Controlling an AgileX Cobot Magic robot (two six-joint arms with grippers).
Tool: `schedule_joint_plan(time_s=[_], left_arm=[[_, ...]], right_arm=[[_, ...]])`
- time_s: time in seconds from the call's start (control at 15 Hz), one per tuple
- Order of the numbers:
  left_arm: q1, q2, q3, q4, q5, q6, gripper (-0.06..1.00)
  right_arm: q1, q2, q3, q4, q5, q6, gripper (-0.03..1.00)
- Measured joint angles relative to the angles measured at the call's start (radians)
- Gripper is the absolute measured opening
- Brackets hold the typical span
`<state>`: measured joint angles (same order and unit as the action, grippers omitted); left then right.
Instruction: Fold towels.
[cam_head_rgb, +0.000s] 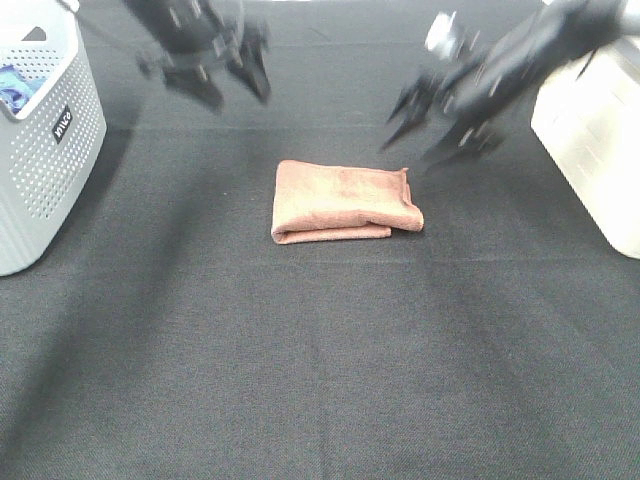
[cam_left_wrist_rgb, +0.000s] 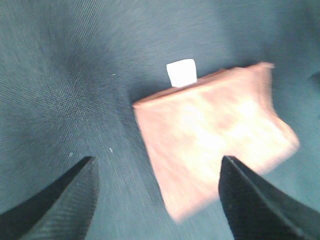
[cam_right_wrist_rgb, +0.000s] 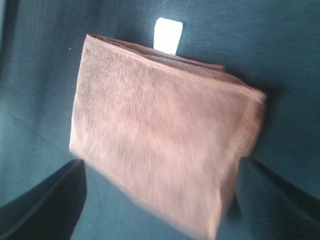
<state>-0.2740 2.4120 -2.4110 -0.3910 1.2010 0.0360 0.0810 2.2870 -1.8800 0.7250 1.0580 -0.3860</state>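
The reddish-brown towel (cam_head_rgb: 345, 203) lies folded into a small rectangle on the black table, near the middle. It also shows in the left wrist view (cam_left_wrist_rgb: 215, 135) and the right wrist view (cam_right_wrist_rgb: 160, 130), with its small white tag (cam_left_wrist_rgb: 181, 72) (cam_right_wrist_rgb: 168, 34) sticking out at one edge. My left gripper (cam_head_rgb: 235, 75) is open and empty, raised above the table behind and left of the towel. My right gripper (cam_head_rgb: 425, 135) is open and empty, raised just behind and right of the towel. Both arms are motion-blurred.
A grey perforated basket (cam_head_rgb: 45, 140) stands at the left edge with a blue cloth (cam_head_rgb: 18, 85) inside. A white box (cam_head_rgb: 595, 150) stands at the right edge. The black tablecloth (cam_head_rgb: 320, 380) covers the whole surface.
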Motion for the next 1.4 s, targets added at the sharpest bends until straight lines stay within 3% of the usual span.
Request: schedule_joint_plan(time_s=[0.07,0.13,0.33,0.53,0.87,1.0,1.4], left_arm=[[0.0,-0.029,0.0,0.01,0.007,0.014,0.65],[0.0,-0.029,0.0,0.01,0.007,0.014,0.65],[0.0,-0.147,0.0,0.057,0.011,0.024,0.65],[0.0,-0.327,0.057,0.115,0.011,0.024,0.65],[0.0,-0.776,0.589,0.391,0.012,-0.066,0.65],[0.0,-1.007,0.867,0.467,0.014,-0.136,0.65],[0.0,-1.535,1.43,0.47,0.016,-0.168,0.65]], right_arm=[[0.004,-0.045,0.0,-0.065,0.023,0.057,0.78],[0.004,-0.045,0.0,-0.065,0.023,0.057,0.78],[0.053,-0.212,0.0,-0.261,0.13,0.198,0.78],[0.098,-0.349,0.0,-0.401,0.15,0.279,0.78],[0.157,-0.615,0.057,-0.509,0.156,0.315,0.78],[0.159,-0.801,0.246,-0.555,0.157,0.331,0.78],[0.159,-1.301,0.891,-0.601,0.159,0.332,0.78]])
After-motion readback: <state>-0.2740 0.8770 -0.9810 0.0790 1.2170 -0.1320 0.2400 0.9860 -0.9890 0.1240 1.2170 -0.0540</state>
